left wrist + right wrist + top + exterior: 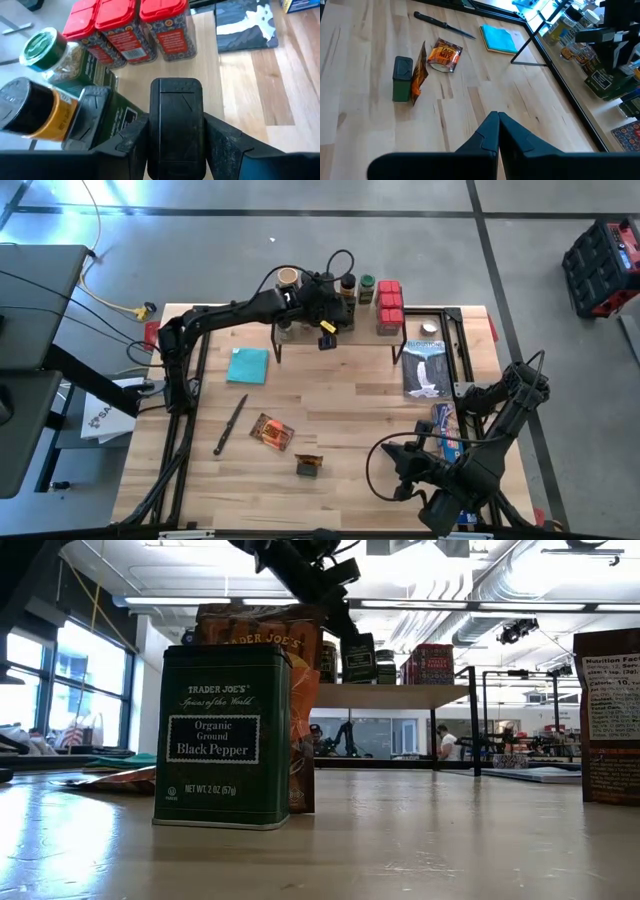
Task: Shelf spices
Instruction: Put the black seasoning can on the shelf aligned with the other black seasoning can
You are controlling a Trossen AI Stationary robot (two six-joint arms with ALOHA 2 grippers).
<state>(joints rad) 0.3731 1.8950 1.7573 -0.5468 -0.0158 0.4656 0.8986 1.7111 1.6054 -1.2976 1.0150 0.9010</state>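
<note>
The left gripper (327,308) stands over the low riser shelf with the light wooden top and thin black legs (362,332), at the far side of the table. In the left wrist view its two dark fingers (131,142) flank a dark rectangular tin (176,122); the tin sits upright between them on the shelf top, but whether the pads press on its sides cannot be told. Just beside the gripper stands a dark green tin (107,120), and against that a round jar with a black lid and yellow label (31,109). Beyond the fingertips, a round jar with a green lid (46,50) and three red-lidded spice boxes with patterned labels (131,31) stand in a row on the shelf. The right gripper (408,463) waits raised at the near right of the table, its fingers pressed together and holding nothing. Ahead of it on the wooden tabletop (470,100) stands a green rectangular black-pepper tin (402,78) with an orange packet (419,75) leaning against it; a second orange packet (445,54) lies flat farther off. Past these lie a black-handled knife (445,26) and a teal square cloth (499,39). A dark printed packet (426,370) lies near the shelf's right legs.
</note>
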